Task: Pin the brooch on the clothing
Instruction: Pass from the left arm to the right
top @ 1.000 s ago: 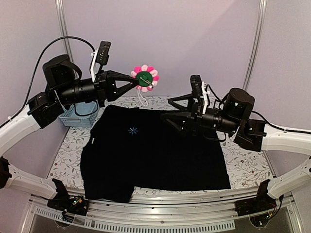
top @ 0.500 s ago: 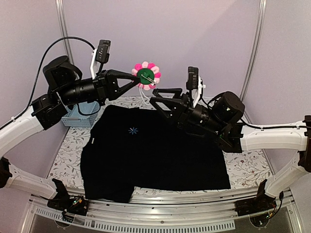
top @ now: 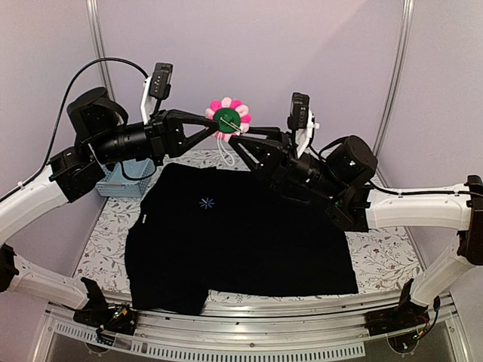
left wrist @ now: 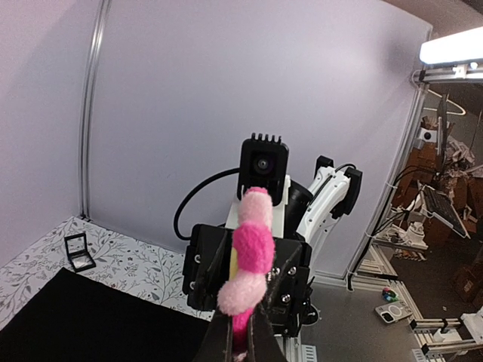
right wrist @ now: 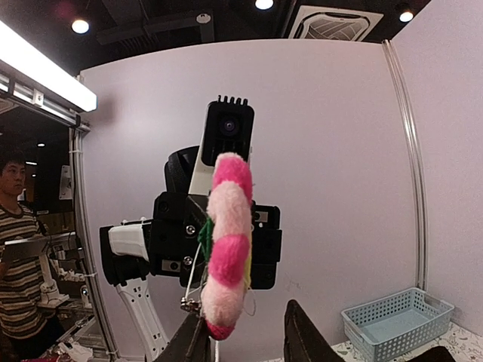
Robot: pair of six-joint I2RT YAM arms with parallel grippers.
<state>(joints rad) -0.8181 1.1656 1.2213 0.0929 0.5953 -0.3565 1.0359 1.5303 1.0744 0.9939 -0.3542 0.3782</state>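
Your left hand (top: 214, 125) is clenched on the brooch (top: 229, 119) and holds it in the air above the far edge of the clothing (top: 241, 241), well clear of the fabric. From above, the brooch is a fuzzy flower with a ring of petals alternating pale and hot pink around a round green centre. A thin white cord (top: 223, 155) dangles under it. Both wrist views catch it edge-on as a plump pink arc.

Your right hand (top: 240, 138) meets it from the other side. In its own camera the fingers (right wrist: 193, 341) stand apart on either side of the brooch's lower edge, not closed on it.

The clothing is a black short-sleeved shirt spread flat on the flowered worktop (top: 381, 260), with a small light-blue star emblem (top: 207, 202) on the chest. A blue basket (top: 121, 179) sits beside its far left corner.
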